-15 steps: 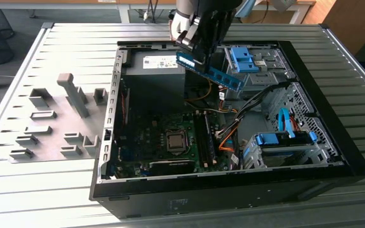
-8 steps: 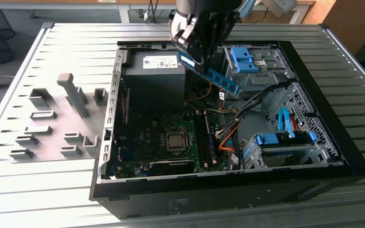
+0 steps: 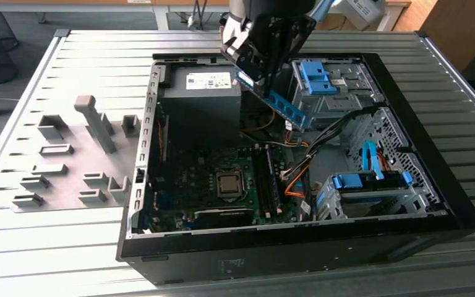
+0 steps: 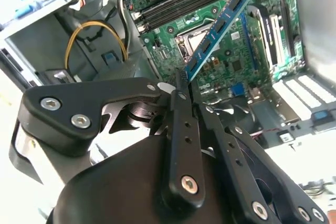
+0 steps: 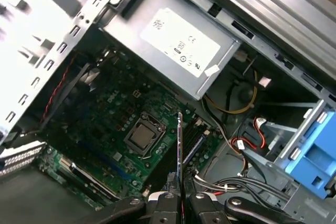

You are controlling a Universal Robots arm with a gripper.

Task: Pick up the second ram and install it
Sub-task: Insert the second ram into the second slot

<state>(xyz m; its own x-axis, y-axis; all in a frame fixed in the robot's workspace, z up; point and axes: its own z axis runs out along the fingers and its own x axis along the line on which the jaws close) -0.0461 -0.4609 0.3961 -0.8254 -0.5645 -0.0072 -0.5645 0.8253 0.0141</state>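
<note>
1. the second ram [image 3: 291,110] is clamped near its middle between the narrowed fingers [image 4: 181,124] of the gripper [image 3: 250,77].
2. it is held tilted in the air above the open computer case [image 3: 460,216], toward the far edge of the worktop [image 3: 72,260].
3. the motherboard [image 3: 221,185] is seen below, apart from it.

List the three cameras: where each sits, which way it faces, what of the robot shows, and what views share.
Exterior view: off the arm, high beside the table, looking down into the open computer case; the hand shows, shut on the second ram.
Second wrist view: on the arm behind the hand, facing the second ram's flat side and the motherboard.
First wrist view: on the arm, facing the second ram edge-on, power supply beyond; hand shows.
Shared: all show the CPU socket.
</note>
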